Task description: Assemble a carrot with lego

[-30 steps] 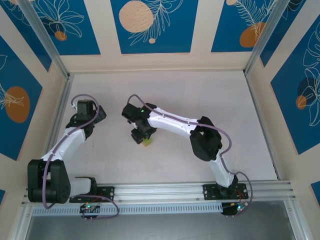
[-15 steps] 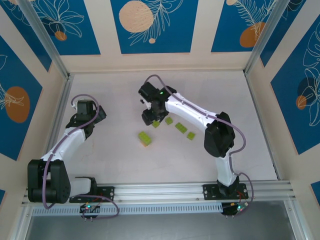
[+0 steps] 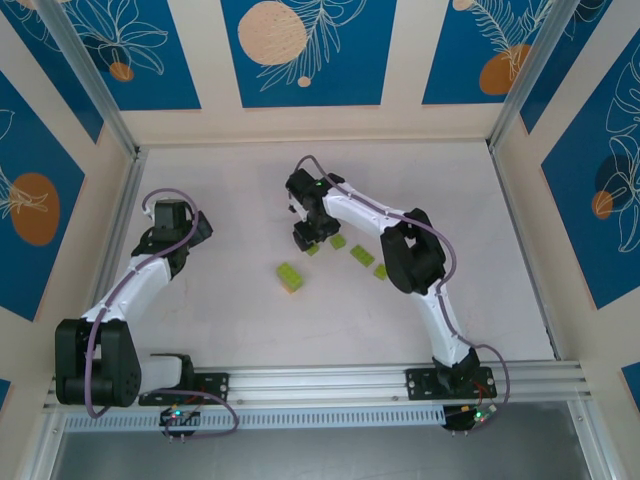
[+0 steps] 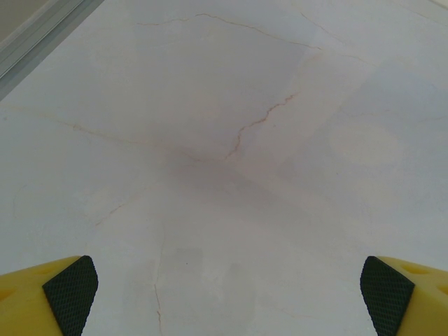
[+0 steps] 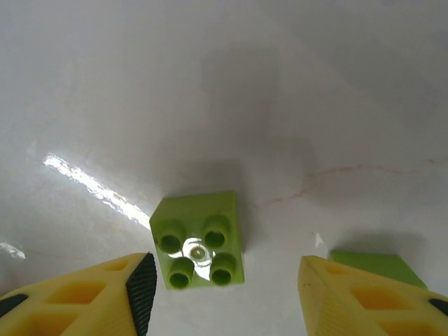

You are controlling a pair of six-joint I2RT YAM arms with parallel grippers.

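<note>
A small joined stack, a lime-green brick [image 3: 291, 276] with orange showing along its lower edge, lies alone at mid-table. My right gripper [image 3: 307, 236] hangs open just beyond it, over a loose lime-green square brick [image 3: 314, 249]. In the right wrist view that four-stud brick [image 5: 199, 240] lies on the table between the spread fingers [image 5: 142, 288] of the gripper [image 5: 225, 271], nearer the left one and untouched. Further lime-green bricks lie to the right [image 3: 338, 241] [image 3: 362, 256] [image 3: 381, 271]. My left gripper [image 4: 227, 280] is open over bare table.
A second lime-green piece [image 5: 378, 264] peeks out behind the right finger. The left arm [image 3: 165, 222] rests near the left wall rail [image 3: 118, 235]. The white tabletop [image 4: 231, 140] shows thin cracks. Patterned walls enclose the table on three sides.
The right gripper left the joined stack on the table, swung forward and to the right, and now sits over the loose lime-green square. The left arm stayed still.
</note>
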